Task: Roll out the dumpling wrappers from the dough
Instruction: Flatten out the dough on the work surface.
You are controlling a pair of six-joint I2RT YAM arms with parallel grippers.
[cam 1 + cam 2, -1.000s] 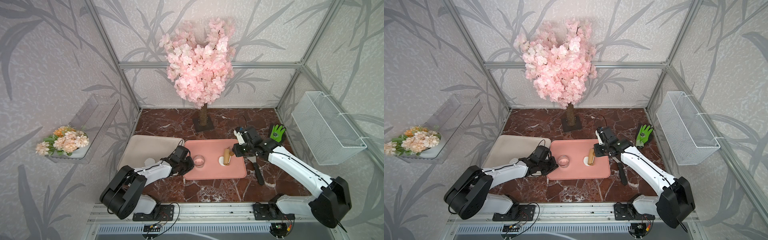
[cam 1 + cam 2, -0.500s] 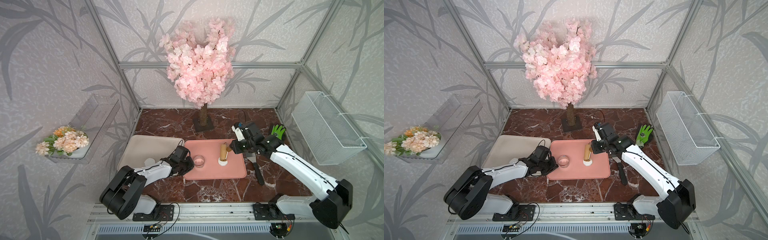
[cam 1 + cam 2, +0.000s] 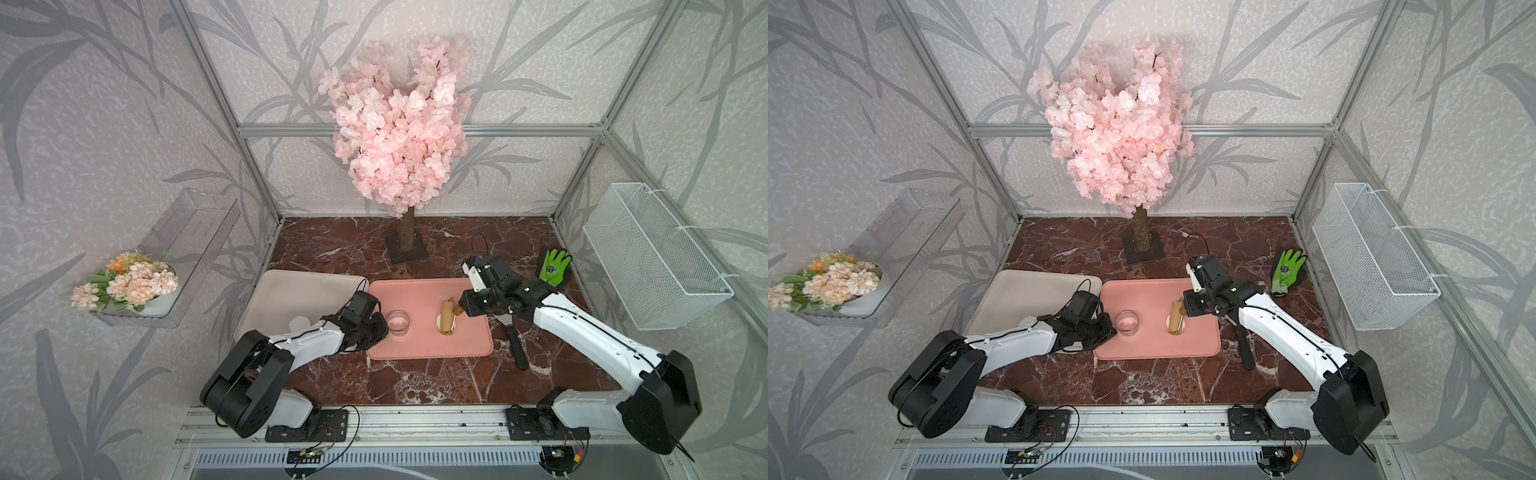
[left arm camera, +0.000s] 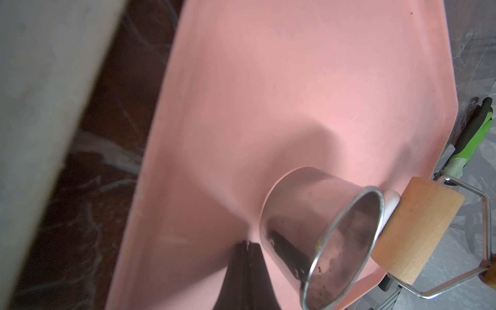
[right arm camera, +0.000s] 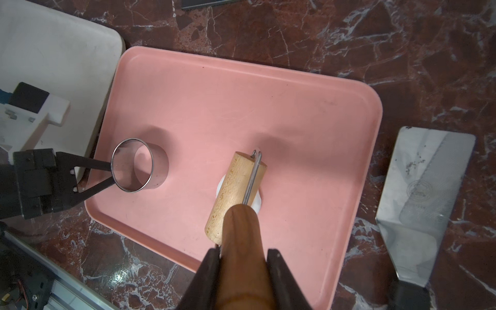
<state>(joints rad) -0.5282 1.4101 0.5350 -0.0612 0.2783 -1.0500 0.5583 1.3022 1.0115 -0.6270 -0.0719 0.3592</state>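
On the marble table [image 3: 415, 382], your pink tray [image 3: 415, 291] lies between the two arms where either can reach it. The beige tray [image 3: 299, 291] sits just beside it on the left, apparently as the place for finished pieces. Your right gripper [image 5: 244, 251] is clamped on the dark handle of the rolling pin [image 5: 233, 188], and the wooden roller lies across the dough [image 5: 258, 199]. Gripping at the handle end should let you press and push in one motion. Your left gripper [image 5: 108, 171] has its fingers closed together, tips at the outer wall of the ring cutter [image 5: 158, 171]. The cutter stands on the pink tray clear of the roller. I cannot tell whether the fingers pinch that wall. One wrapper [image 3: 300, 322] lies on the beige tray beside the left arm.

Compared with half a second back, the roller has returned toward the near edge and now covers most of the dough. The left arm and cutter have not shifted.
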